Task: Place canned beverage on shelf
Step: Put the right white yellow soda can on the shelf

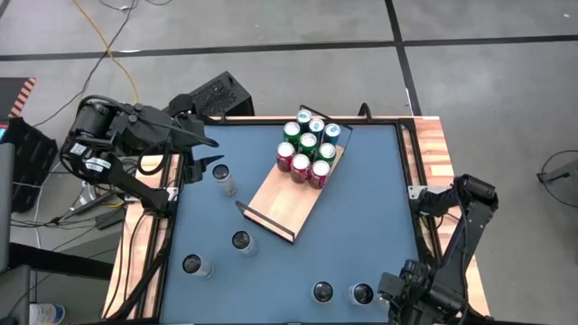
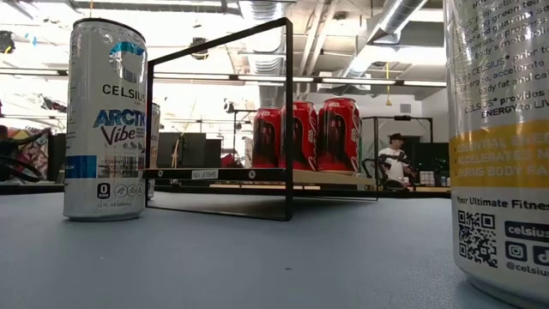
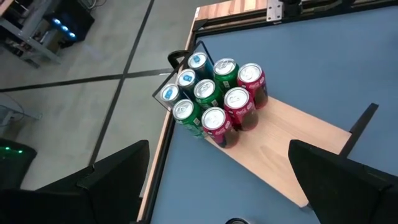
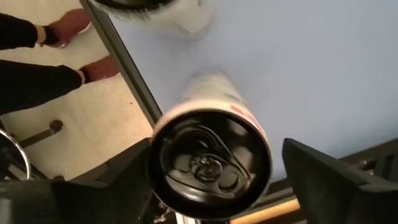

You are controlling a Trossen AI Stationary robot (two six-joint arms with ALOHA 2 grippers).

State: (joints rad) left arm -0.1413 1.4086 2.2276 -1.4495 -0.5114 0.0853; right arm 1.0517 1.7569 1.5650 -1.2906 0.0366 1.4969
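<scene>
The shelf (image 1: 287, 191), a light-wood board with a black wire rail (image 2: 219, 112), lies slanted mid-table. Several red, green and blue cans (image 1: 309, 147) stand packed on its far end. At the near right, my right gripper (image 4: 216, 148) points down, open, over a white can with a black top (image 4: 208, 165), which stands on the table (image 1: 361, 293). One finger (image 4: 326, 180) stands clear of the can. The other (image 4: 124, 171) is close beside its rim, and I cannot tell whether it touches. My left gripper (image 1: 212, 152) hangs open at the far left, holding nothing.
Loose cans stand on the blue tabletop (image 1: 361, 208) at the left (image 1: 224, 178), (image 1: 242, 242), (image 1: 194, 265), and one (image 1: 322, 292) beside the right gripper's can. A person's shoes (image 4: 74, 25) show on the floor past the near edge. Another person (image 2: 396, 159) sits far behind.
</scene>
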